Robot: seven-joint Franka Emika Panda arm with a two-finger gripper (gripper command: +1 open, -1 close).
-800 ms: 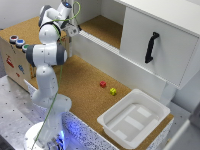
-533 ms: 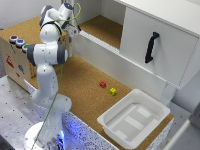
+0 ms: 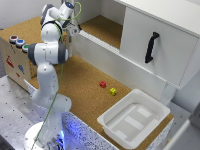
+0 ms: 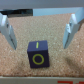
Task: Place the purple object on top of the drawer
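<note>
The purple object (image 4: 38,54) is a small cube with a yellow ring and a yellow bar on its faces, resting on the brown cork surface. In the wrist view my gripper (image 4: 39,46) is open, with one finger (image 4: 7,31) on each side of the cube and apart from it. In the exterior view my gripper (image 3: 76,29) hangs over the cork top of the wooden box at the left, and the cube is hidden there. The door (image 3: 165,45) is the big white panel with a black bar handle (image 3: 151,47) at the exterior view's right.
A small red block (image 3: 103,84) and a yellow block (image 3: 113,91) lie on the cork board. A shallow white tub (image 3: 134,120) stands at the front right. A wooden box with coloured buttons (image 3: 15,52) is at the left. A low white wall (image 3: 102,52) runs beside my gripper.
</note>
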